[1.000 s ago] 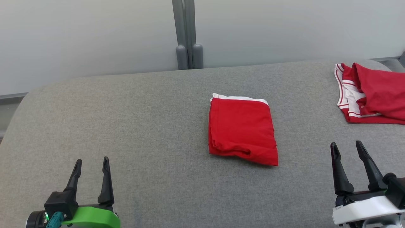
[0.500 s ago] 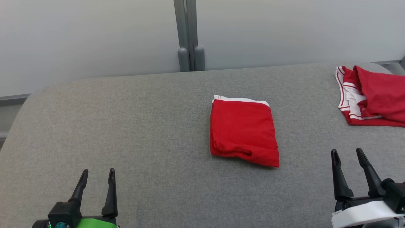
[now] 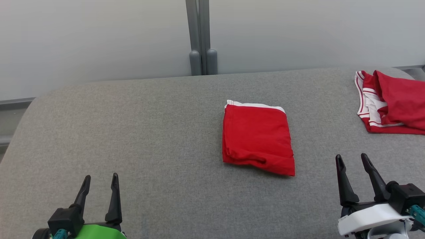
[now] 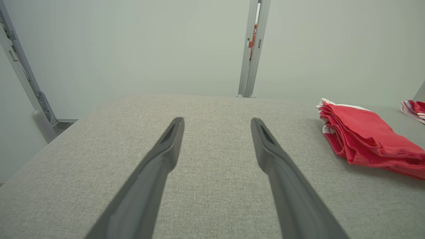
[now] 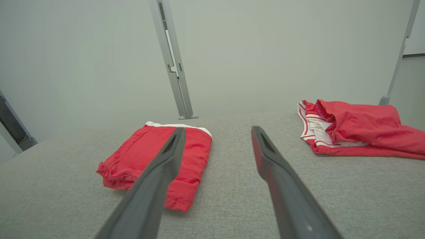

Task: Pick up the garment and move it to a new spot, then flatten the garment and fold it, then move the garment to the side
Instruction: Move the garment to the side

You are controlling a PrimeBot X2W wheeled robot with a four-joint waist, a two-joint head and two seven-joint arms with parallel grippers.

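The left gripper [image 3: 101, 176] sits at the lower left of the head view, its two dark fingers spread apart and holding nothing, tips pointing up the frame over bare grey tabletop [image 3: 149, 132]. The right gripper [image 3: 351, 156] is at the lower right, also spread wide and empty.

The garment [image 3: 258, 137], red with a white band along its upper edge, lies folded into a compact rectangle just right of the frame's centre, flat on the tabletop and well apart from both grippers. In the left wrist view it lies at the right of the frame, clear of the fingers. In the right wrist view it lies at the lower left, partly behind the left-hand finger.

A second red garment with white stripes [image 3: 395, 103] lies loosely bunched at the upper right edge of the head view. A grey post [image 3: 201, 36] stands against the pale wall behind the tabletop, top centre.
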